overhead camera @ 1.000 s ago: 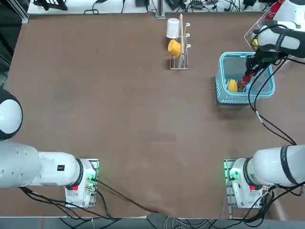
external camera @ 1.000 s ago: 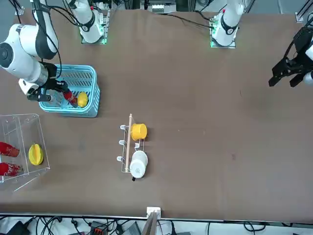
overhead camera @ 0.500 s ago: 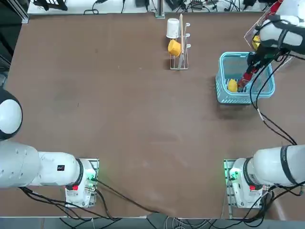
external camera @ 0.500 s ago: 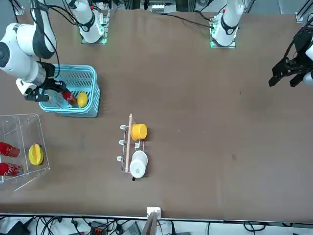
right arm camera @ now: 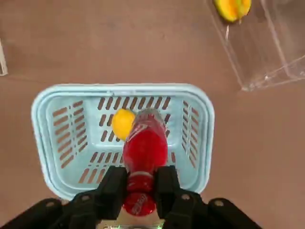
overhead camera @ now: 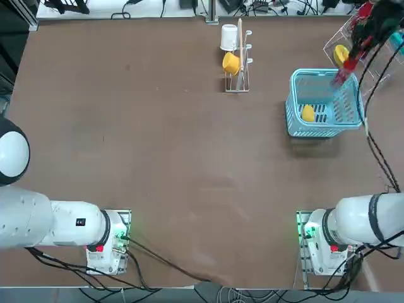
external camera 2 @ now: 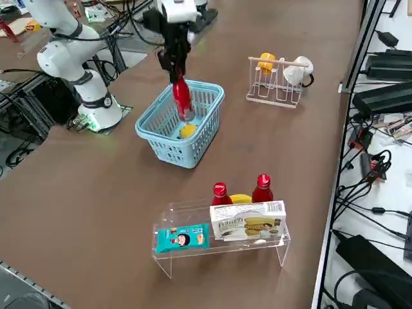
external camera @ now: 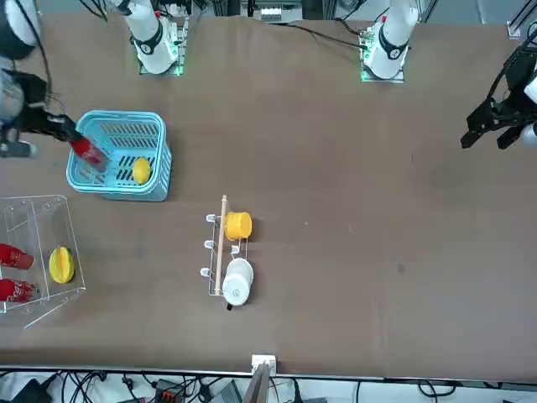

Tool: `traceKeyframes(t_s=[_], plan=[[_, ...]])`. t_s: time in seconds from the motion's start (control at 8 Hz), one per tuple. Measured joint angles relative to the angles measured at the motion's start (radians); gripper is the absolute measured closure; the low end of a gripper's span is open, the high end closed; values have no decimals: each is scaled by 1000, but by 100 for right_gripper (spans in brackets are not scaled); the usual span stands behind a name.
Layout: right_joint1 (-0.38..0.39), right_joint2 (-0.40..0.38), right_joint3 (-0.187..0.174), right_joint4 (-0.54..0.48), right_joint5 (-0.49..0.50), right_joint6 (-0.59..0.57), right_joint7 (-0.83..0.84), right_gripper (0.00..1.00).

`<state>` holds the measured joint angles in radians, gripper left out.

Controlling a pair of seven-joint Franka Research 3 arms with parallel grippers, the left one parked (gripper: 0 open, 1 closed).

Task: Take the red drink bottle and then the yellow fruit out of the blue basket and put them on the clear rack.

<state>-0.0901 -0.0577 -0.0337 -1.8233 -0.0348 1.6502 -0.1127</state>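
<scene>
My right gripper (right arm camera: 140, 179) is shut on the cap end of the red drink bottle (right arm camera: 145, 143), which hangs neck-up and tilted above the blue basket (right arm camera: 119, 88). In the right side view the gripper (external camera 2: 175, 71) holds the bottle (external camera 2: 181, 98) with its base still near the basket's (external camera 2: 168, 149) rim level. The yellow fruit (right arm camera: 122, 123) lies alone on the basket floor, also seen in the top view as the fruit (overhead camera: 307, 113). The clear rack (external camera 2: 222, 248) stands beyond the basket, near the table edge.
The rack holds two red bottles (external camera 2: 220, 193), a larger yellow fruit (external camera: 60, 264), a snack box (external camera 2: 248, 224) and a blue packet (external camera 2: 181, 239). A metal peg stand (overhead camera: 238, 69) with a yellow-orange cup (overhead camera: 231, 63) and a white cup (overhead camera: 228, 36) stands mid-table.
The right gripper has risen with the red bottle, lifting it from the basket floor and shifting toward the rack. The yellow fruit has stayed in place.
</scene>
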Motion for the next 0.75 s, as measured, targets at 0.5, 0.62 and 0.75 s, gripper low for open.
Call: traceKeyframes(t_s=[0.5, 0.62, 0.75], plan=[[-107, 113, -7, 151, -123, 2, -363, 63], [-138, 159, -8, 180, -133, 24, -461, 63], [-173, 210, -9, 214, -135, 58, -572, 63]])
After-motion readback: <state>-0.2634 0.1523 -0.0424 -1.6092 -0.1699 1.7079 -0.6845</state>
